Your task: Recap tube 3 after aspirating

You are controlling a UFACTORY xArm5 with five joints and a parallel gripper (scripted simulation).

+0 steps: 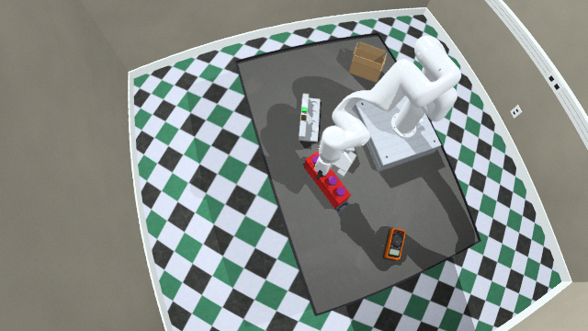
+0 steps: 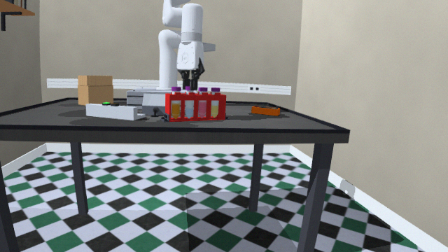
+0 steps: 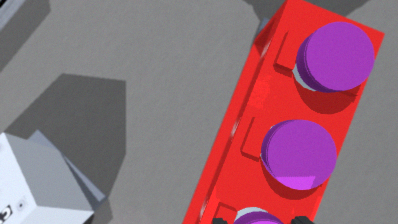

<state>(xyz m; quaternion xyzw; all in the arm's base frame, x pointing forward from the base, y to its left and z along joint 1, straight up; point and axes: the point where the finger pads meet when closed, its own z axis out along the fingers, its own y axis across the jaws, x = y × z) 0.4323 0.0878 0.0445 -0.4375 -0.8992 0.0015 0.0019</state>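
One gripped cap, frame-cut

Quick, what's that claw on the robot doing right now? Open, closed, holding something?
Gripper: closed on a purple cap that sits on its tube in the red rack.

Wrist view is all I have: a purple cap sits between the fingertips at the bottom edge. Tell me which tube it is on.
Observer: Tube 3. In the exterior view the gripper is shut on the cap of tube 3. That cap is second from the left in the red rack, so third counted from the arm's base.
Operator: Report the lamps.
Observer: The green lamp on the cap tray is lit, and the lamp beside it is dark.
Operator: Count the caps on tubes.
Observer: All four tubes wear purple caps in the exterior view.
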